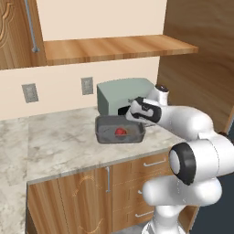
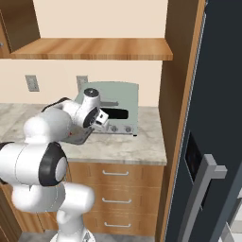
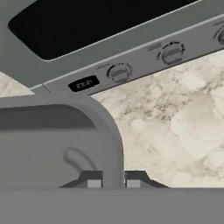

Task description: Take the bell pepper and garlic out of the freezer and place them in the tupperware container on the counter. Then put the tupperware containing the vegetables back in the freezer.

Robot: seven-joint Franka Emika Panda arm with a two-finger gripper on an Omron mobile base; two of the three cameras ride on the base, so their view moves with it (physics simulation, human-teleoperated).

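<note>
The tupperware container [image 1: 106, 135] sits on the counter [image 1: 59, 141] in front of the toaster oven. The red bell pepper [image 1: 120, 132] lies inside it. My gripper [image 1: 133, 114] is at the tub's right end. In the hand view my gripper [image 3: 113, 179] has one tip on each side of the container's curved wall [image 3: 107, 124], shut on it. The arm hides most of the tub [image 2: 81, 137] in the right base view, where my gripper [image 2: 96, 125] points down at it. The garlic is hidden. The freezer's dark door [image 2: 220, 104] stands at the right.
A grey-green toaster oven [image 1: 122, 93] stands just behind the tub, its knobs [image 3: 119, 72] close above my hand. A wooden panel [image 2: 177, 118] separates the counter from the freezer. A wooden shelf [image 1: 114, 48] hangs overhead. Bare stone counter [image 1: 55, 146] lies left of the tub.
</note>
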